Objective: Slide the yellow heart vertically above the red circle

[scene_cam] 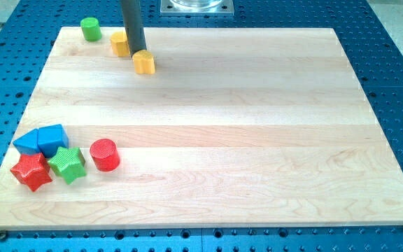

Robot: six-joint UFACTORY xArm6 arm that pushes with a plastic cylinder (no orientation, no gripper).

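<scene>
A yellow block (144, 62) lies near the board's top left; its shape is hard to make out and may be the heart. My tip (138, 54) touches or nearly touches its upper left edge. A second yellow block (119, 43) sits just left of the rod, partly hidden by it. The red circle (104, 155) stands at the lower left of the board, far below both yellow blocks and a little to their left.
A green cylinder (90, 29) stands at the top left corner. Two blue blocks (28, 142) (52, 138), a red star (31, 171) and a green star (67, 164) cluster left of the red circle. The wooden board (257, 140) lies on a blue perforated table.
</scene>
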